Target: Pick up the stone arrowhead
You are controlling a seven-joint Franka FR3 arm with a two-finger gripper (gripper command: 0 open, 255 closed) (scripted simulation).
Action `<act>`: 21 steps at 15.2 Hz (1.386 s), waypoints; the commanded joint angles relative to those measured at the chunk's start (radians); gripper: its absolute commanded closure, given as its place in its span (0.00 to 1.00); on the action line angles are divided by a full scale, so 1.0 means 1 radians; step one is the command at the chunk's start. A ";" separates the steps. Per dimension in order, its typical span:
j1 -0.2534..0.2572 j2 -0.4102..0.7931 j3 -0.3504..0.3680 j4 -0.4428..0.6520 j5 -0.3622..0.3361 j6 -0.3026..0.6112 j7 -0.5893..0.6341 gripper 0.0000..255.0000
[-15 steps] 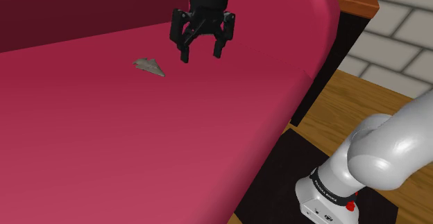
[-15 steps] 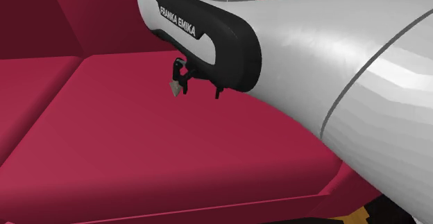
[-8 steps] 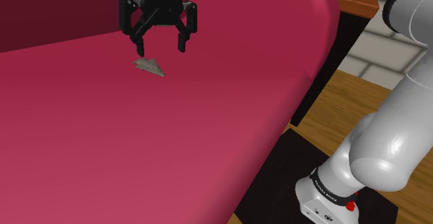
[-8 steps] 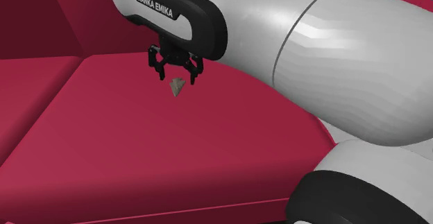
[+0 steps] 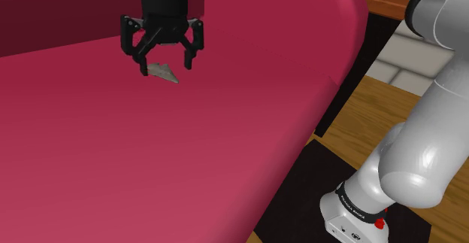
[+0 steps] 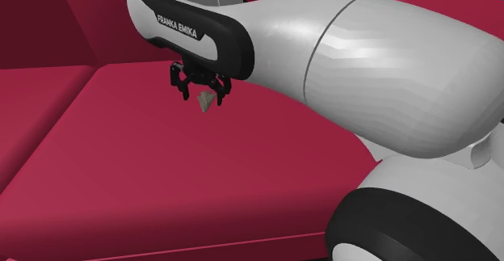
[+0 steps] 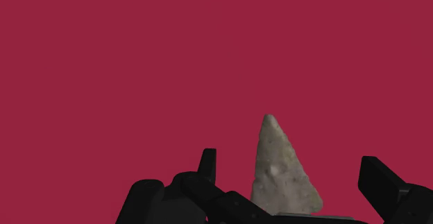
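Gripper [image 5: 164, 65] is spread wide, hanging just above arrowhead [image 5: 166, 74], not touching it. Arrowhead lies flat on red sofa seat [image 5: 150, 159]. In wrist view it sits roughly centred btwn the fingers, tip pointing away from hand. Step in hand, my guess: last bit of descent, then close. To do it well: drop straight, go low enough that pads meet the thin edges w/o digging into cushion. Grip across wide base, not tip, and close slowly. Flat tapered stone could squirt out or tilt.
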State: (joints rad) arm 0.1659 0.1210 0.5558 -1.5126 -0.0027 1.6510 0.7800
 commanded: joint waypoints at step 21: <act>0.015 0.035 0.006 0.145 -0.020 -0.114 0.017 1.00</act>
State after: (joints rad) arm 0.1783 0.1495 0.5608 -1.3899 -0.0189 1.5542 0.7946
